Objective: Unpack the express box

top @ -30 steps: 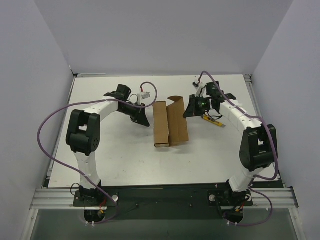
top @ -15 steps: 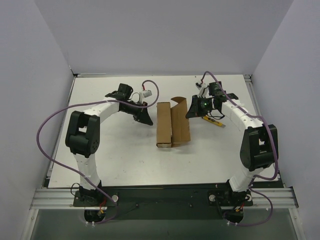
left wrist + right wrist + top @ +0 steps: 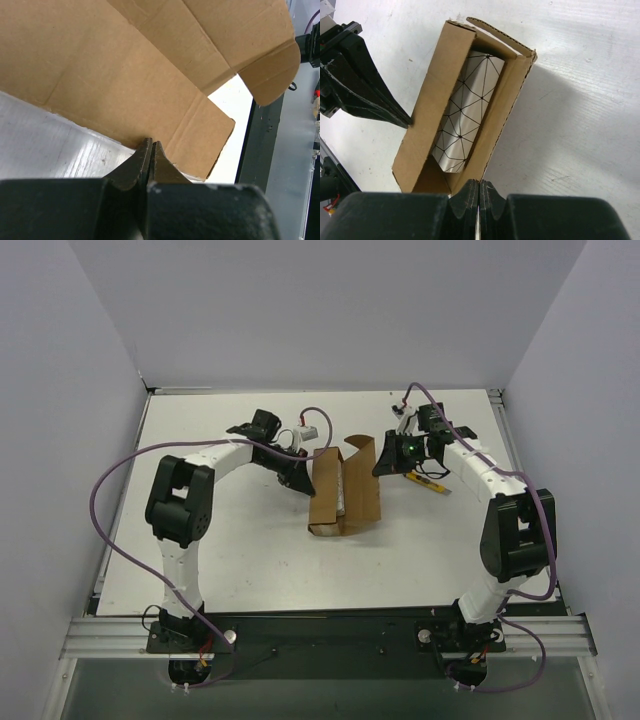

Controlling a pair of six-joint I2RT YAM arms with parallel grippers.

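One express box (image 3: pixel 343 495) lies in the middle of the bench (image 3: pixel 240 550), between the two arms, with its top flaps open. Inside it is one white packet (image 3: pixel 465 117) with a black line pattern, lying lengthwise. One yellow-and-black utility knife (image 3: pixel 430 481) is on the bench beside the right arm's wrist. Two hands are in view. Left hand (image 3: pixel 303 482): fingers closed tip to tip, nothing between them, tips against the box's left flap. Right hand (image 3: pixel 384 466): closed on the edge of the box's raised right flap, holding it.
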